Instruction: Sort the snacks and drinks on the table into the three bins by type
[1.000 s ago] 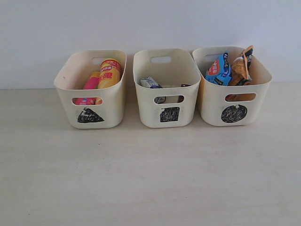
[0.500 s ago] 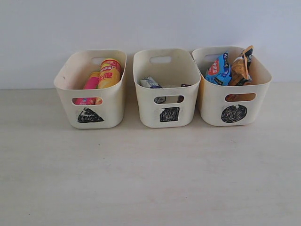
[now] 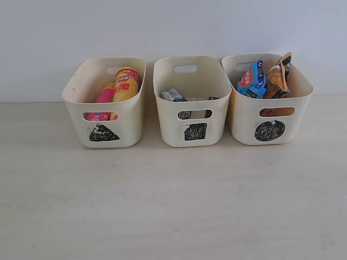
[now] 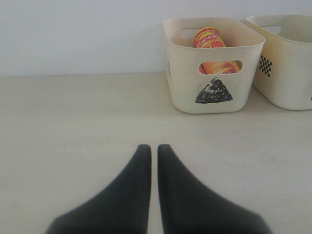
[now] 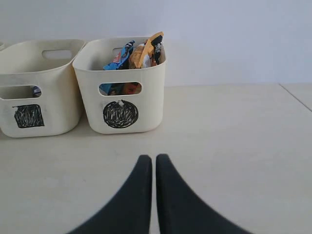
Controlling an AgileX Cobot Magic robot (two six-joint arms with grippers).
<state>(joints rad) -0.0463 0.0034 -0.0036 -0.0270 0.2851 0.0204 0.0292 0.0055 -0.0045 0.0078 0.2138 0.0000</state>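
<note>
The bins [image 3: 168, 116] look smooth matt plastic; the table [image 3: 173, 206] seems faintly wood-grained, matt.

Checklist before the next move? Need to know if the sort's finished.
1. Chips: yellow tube and pink tube inside triangle bin: ok.
2. Drinks: blue-and-white carton inside square bin: ok.
3. Second drink: dark carton there, only a sliver shows: cannot tell.
4. Bags: blue bag and orange bag inside circle bin: ok.
5. Nothing loose on the table: ok.
6. Arms: left gripper and right gripper shut, empty, clear of bins: ok.
</note>
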